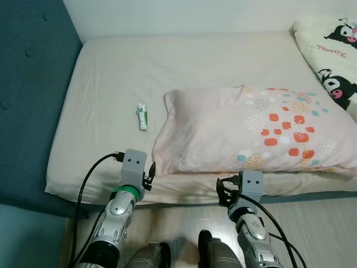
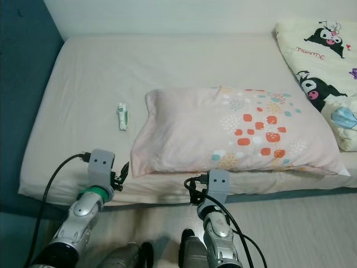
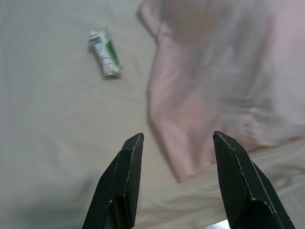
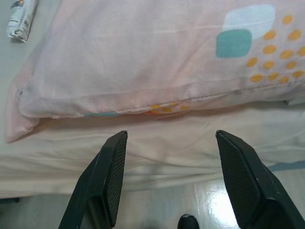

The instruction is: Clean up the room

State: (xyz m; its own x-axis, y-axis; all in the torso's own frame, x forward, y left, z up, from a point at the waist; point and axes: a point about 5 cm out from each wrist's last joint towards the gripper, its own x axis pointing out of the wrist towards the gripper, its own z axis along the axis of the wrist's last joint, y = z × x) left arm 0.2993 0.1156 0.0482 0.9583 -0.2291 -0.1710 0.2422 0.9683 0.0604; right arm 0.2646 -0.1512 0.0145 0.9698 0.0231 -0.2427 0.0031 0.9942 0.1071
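Observation:
A pale pink pillow (image 1: 251,131) with orange and teal dots lies across the near half of the bed (image 1: 106,84). A small white and green wrapper (image 1: 143,116) lies on the sheet just left of the pillow's corner; it is the wrapper (image 3: 105,53) seen ahead of my left fingers. My left gripper (image 3: 176,148) hangs open at the bed's near edge, close to the pillow's near left corner (image 3: 186,162). My right gripper (image 4: 171,143) is open too, below the pillow's front edge (image 4: 157,102), with the mattress side between its fingers.
A dark blue padded headboard (image 1: 28,84) bounds the bed on the left. A cream blanket with cartoon prints (image 1: 334,50) is bunched at the far right. Pale wood floor (image 1: 312,223) runs in front of the bed, under my arms.

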